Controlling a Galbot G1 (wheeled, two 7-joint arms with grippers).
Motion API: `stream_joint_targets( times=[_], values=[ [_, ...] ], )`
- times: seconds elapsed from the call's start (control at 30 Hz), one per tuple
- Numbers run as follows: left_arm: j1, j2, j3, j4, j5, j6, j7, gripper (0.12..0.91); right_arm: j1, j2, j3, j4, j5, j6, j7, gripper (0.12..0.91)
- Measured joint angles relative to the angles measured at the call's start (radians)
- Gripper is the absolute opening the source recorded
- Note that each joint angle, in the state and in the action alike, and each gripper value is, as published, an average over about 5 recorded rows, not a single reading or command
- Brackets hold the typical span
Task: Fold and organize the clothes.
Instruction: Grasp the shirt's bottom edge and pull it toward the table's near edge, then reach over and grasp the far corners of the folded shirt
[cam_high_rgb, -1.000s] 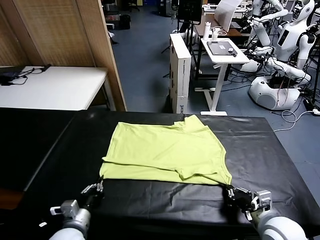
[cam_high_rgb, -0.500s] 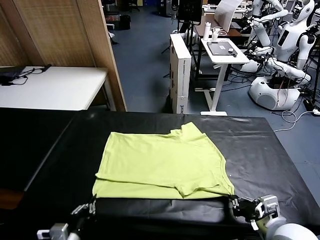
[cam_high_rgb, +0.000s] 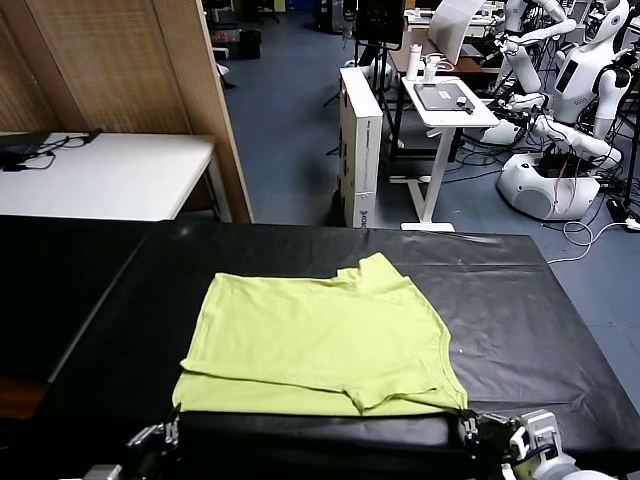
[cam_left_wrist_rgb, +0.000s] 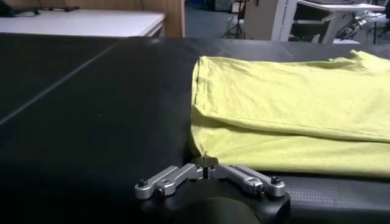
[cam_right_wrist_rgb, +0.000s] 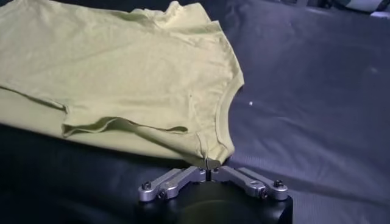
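Lime yellow-green short-sleeved cotton T-shirt (cam_high_rgb: 320, 345) lies flat on the black matte table (cam_high_rgb: 520, 300), mid-surface near the front edge. Left gripper (cam_left_wrist_rgb: 206, 168) is clamped on the shirt's near-left corner, right gripper (cam_right_wrist_rgb: 209, 164) is letting go of its near-right corner by the collar. To do this step well, I'd move both corners evenly, keep the near hem taut and level, avoid skewing the fold. Count: one shirt, one table, two grippers.
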Motion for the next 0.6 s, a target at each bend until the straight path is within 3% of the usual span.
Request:
stream_joint_targets(
  times=[0.07,0.13,0.3,0.43,0.6],
  values=[
    [0.003,0.003,-0.002,-0.004,0.000,0.012,-0.011,0.456,-0.002,0.003,0.005,0.006,0.001,0.000,0.000,0.866],
    [0.005,0.007,-0.007,-0.011,0.002,0.030,-0.018,0.570,0.002,0.005,0.014,0.014,0.004,0.000,0.000,0.896],
    [-0.014,0.003,-0.041,-0.042,-0.012,0.110,-0.046,0.849,0.050,-0.010,0.037,0.019,0.029,0.000,-0.004,0.906],
    [-0.052,0.003,-0.073,-0.067,-0.075,0.171,-0.073,0.902,0.137,-0.031,0.026,-0.015,0.061,0.000,-0.028,0.907],
    [-0.135,0.029,-0.080,-0.054,-0.174,0.174,-0.068,0.907,0.336,-0.031,-0.039,-0.126,0.080,0.000,-0.069,0.907]
  ],
)
